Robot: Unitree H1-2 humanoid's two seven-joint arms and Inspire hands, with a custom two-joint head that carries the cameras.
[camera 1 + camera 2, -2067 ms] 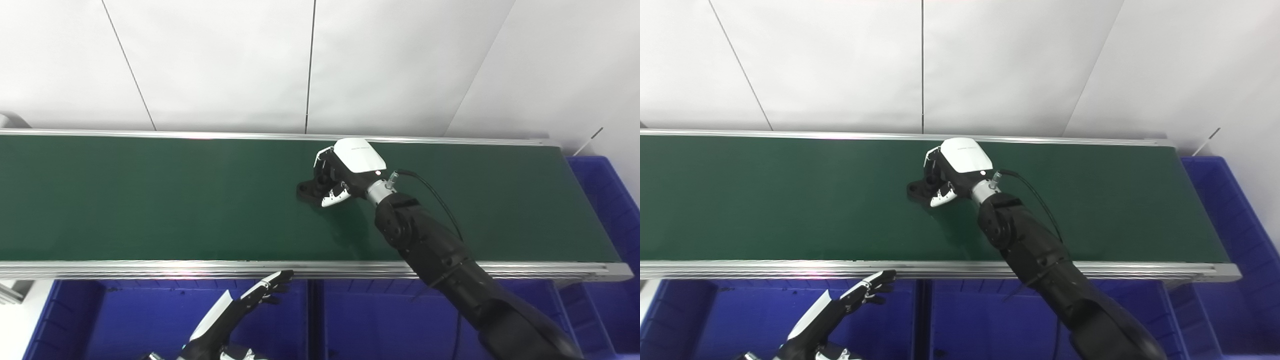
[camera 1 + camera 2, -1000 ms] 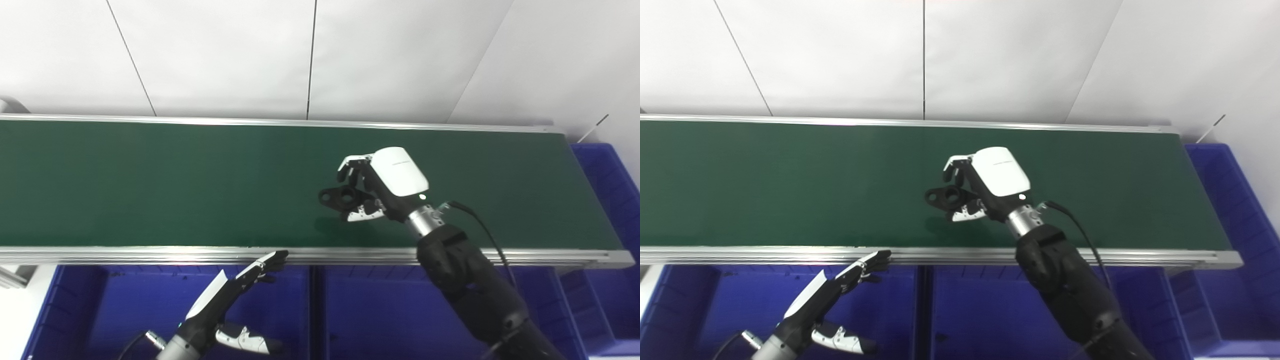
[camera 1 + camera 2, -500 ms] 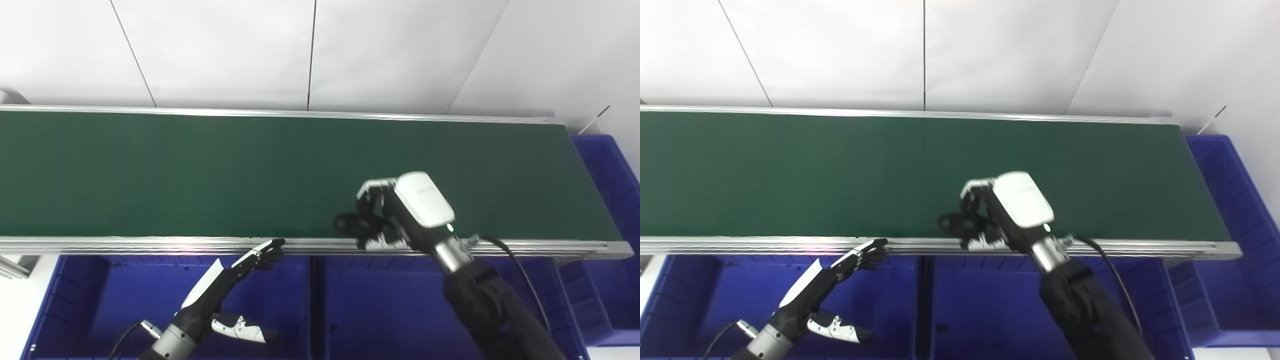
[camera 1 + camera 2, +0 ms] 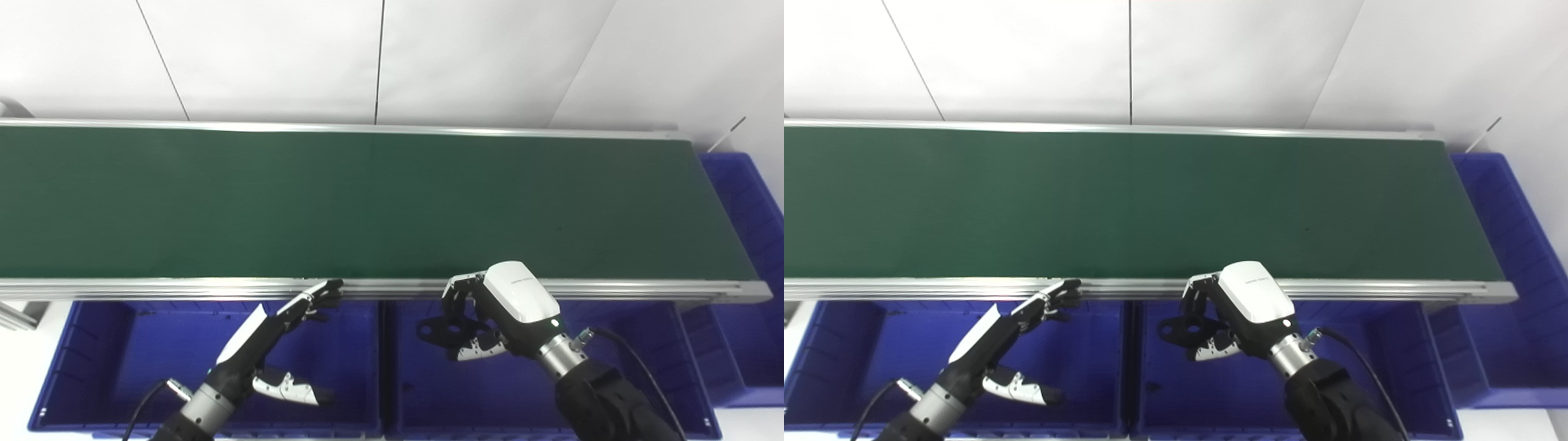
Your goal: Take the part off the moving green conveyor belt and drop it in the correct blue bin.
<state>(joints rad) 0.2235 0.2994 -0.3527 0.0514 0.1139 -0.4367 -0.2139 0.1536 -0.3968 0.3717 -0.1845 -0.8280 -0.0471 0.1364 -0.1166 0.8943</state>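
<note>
Our right hand (image 4: 499,315) is gripping the black part (image 4: 442,329) between its curled fingers (image 4: 458,289) and thumb, holding it in the air over the middle blue bin (image 4: 533,392), just in front of the near rail of the conveyor. The part is sticking out to the left of the hand, flat and dark, with holes showing through it, and it is touching neither the belt nor the bin floor as far as we are seeing. Our left hand (image 4: 269,331) is waiting with nothing in it, its fingers stretched out straight and its thumb spread off to the side, hanging over the left blue bin (image 4: 92,380); its fingertips (image 4: 327,288) are reaching up close to the aluminium rail (image 4: 184,288), and we are not able to tell whether they are touching it. The green conveyor belt (image 4: 306,196) is lying bare behind both hands. A third blue bin (image 4: 744,202) is sitting at the belt's right end.
</note>
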